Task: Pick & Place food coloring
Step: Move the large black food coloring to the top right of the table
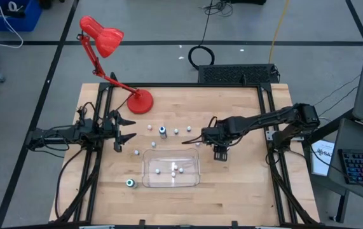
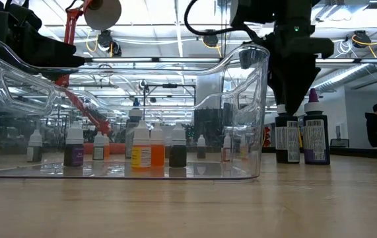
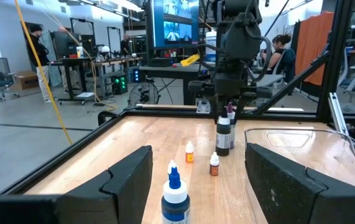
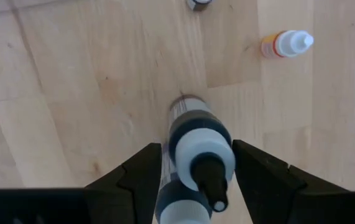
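Waiting well out from the clear tray's [image 1: 145, 166] left side, the left gripper [image 1: 125, 128] hangs with its jaws apart and nothing between them; a blue-tipped dropper bottle [image 3: 175, 199] stands just ahead of it.

Food coloring bottles lie scattered on the wooden table [image 1: 245, 191]: several small ones in a loose row beyond the tray's far rim, a teal-capped one [image 1: 130, 183] just off its near left corner, and at least three white-capped ones [image 1: 175, 168] already inside.

Off the tray's right end, the right gripper [image 4: 193, 180] points down over two taller dark bottles [image 2: 300, 135] standing side by side. Its jaws bracket the neck and cap of one [image 4: 199, 152]; whether the pads press it or stand just clear, I cannot tell.

These bottles look light, rigid and smooth plastic, round-bodied with tapered dropper tips and glossy paper labels, so they would likely tip or slip easily. Taking hold around the shoulder just under the cap, squarely, seems safest.
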Tool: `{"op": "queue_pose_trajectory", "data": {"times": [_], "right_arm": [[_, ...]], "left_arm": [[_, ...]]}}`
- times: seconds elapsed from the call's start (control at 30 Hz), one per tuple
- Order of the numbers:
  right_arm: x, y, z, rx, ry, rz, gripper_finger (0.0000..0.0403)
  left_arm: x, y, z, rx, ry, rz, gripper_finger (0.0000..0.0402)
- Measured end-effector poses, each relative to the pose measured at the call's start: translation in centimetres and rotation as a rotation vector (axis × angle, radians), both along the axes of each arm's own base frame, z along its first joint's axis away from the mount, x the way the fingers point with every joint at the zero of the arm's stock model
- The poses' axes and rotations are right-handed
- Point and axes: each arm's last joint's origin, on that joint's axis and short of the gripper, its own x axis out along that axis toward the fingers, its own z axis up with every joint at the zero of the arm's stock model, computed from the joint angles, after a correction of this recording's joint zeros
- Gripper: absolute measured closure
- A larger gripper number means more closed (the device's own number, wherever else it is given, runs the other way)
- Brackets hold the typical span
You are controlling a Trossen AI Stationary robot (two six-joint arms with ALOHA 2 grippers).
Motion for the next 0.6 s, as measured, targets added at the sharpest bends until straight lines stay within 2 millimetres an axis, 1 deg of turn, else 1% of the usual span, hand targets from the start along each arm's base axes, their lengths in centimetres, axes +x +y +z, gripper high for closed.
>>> {"op": "queue_pose_trajectory", "data": {"times": [0.37,0.43,0.53,0.6], "right_arm": [[-0.09,-0.19,-0.12,0.001,0.008,-0.006,0.0239],[-0.12,-0.2,-0.11,0.001,0.011,-0.004,0.0253],[-0.15,-0.19,-0.07,-0.003,0.012,0.029,0.0293],[-0.14,-0.2,-0.06,-0.006,0.013,0.058,0.0298]], "left_arm": [[0.0,0.0,0.01,0.0,0.0,0.0,0.0144],[0.0,0.0,0.01,0.0,0.0,0.0,0.0144],[0.0,0.0,0.0,0.0,0.0,0.0,0.0144],[0.0,0.0,0.0,0.0,0.0,0.0,0.0144]]}}
